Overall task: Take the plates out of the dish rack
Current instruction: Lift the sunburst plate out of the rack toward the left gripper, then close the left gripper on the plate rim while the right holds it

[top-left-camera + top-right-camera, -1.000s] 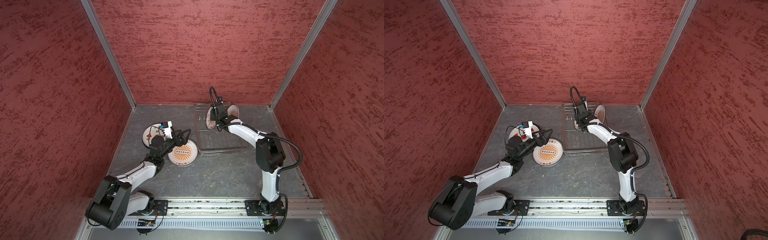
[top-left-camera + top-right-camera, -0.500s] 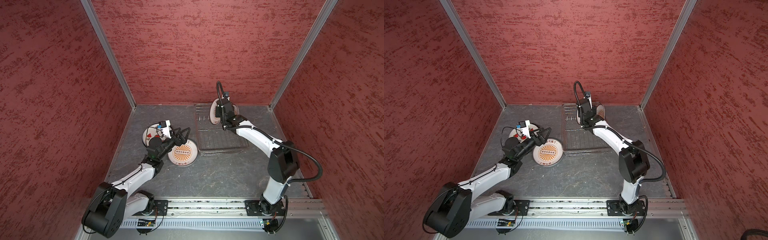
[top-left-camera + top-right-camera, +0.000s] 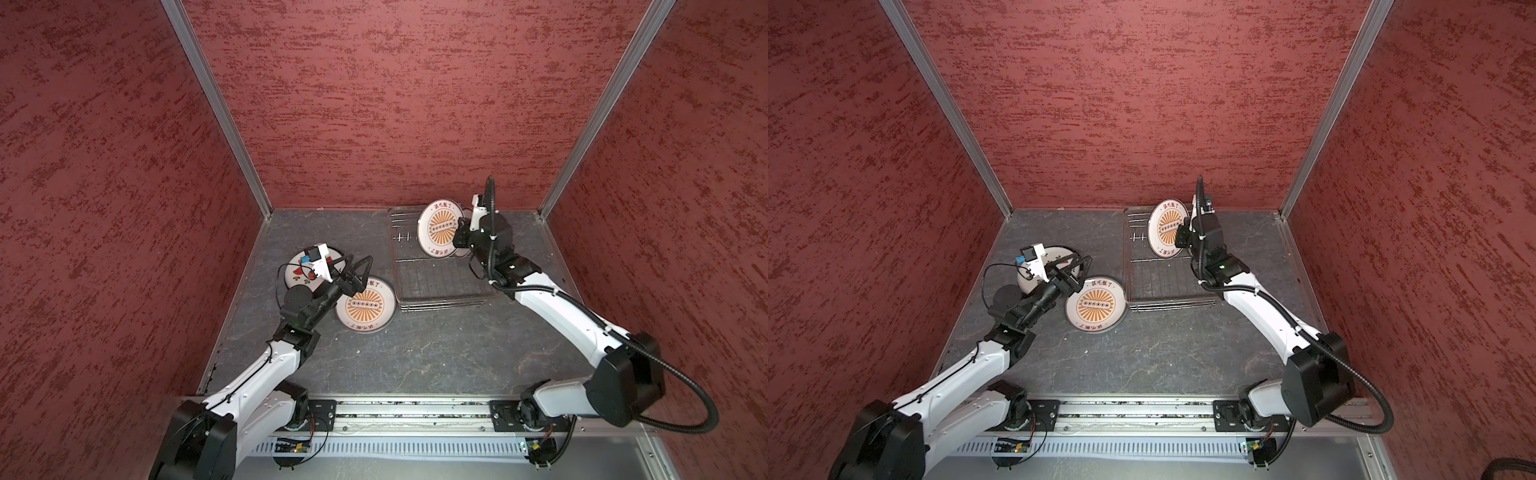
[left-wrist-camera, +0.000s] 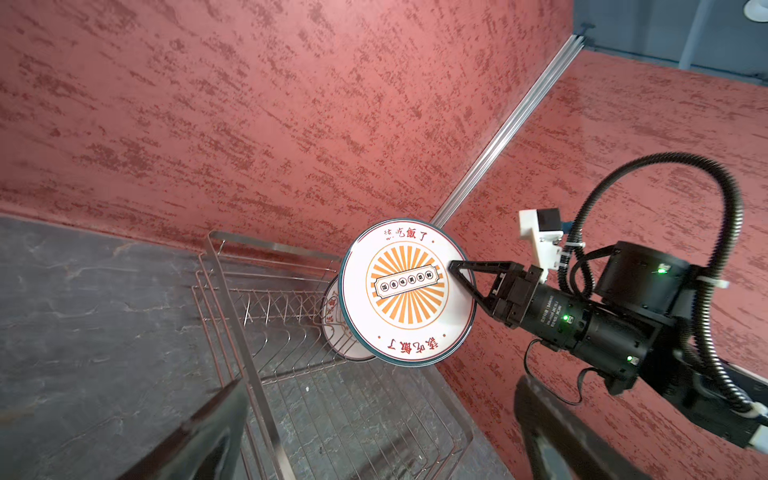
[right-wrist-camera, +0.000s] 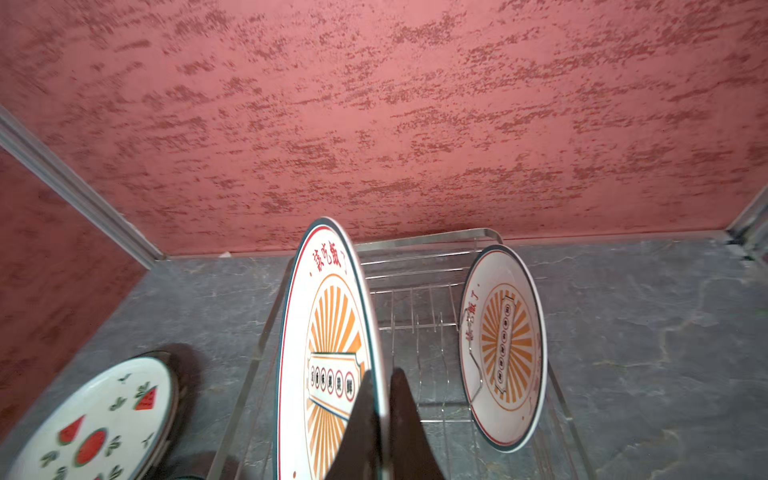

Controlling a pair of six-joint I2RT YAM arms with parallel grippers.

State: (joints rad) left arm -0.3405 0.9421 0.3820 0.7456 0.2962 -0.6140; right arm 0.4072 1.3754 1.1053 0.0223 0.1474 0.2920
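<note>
- Right pincer (image 5: 380, 415) is clenched on the rim of the held plate (image 5: 328, 353), a white one with an orange sunburst, gripped at one edge only.
- It hangs on edge, tilted, above the far end of the dish rack (image 3: 440, 286). In the left wrist view it looks clear of the prongs.
- A second sunburst plate, the racked plate (image 5: 503, 345), stands in the prongs at the rack's far right corner, just behind the held one.
- Left of the rack, two plates lie flat on the table (image 3: 415, 353). The flat sunburst plate (image 3: 365, 305) is just beside the rack's near left corner, and the watermelon plate (image 3: 297, 270) lies farther left.
- Left pincer (image 3: 353, 270) hovers over those two with its jaws spread wide, holding nothing.
- Risk: with so little rim pinched, the held plate could pivot or slip out during a swing. A low carry could catch its bottom edge on the prongs or knock the racked plate.
- Change: a second ago the held plate sat lower at the middle of the rack's far end. It has since risen, shifted slightly right and turned its face toward the front. The left pincer has barely moved.
</note>
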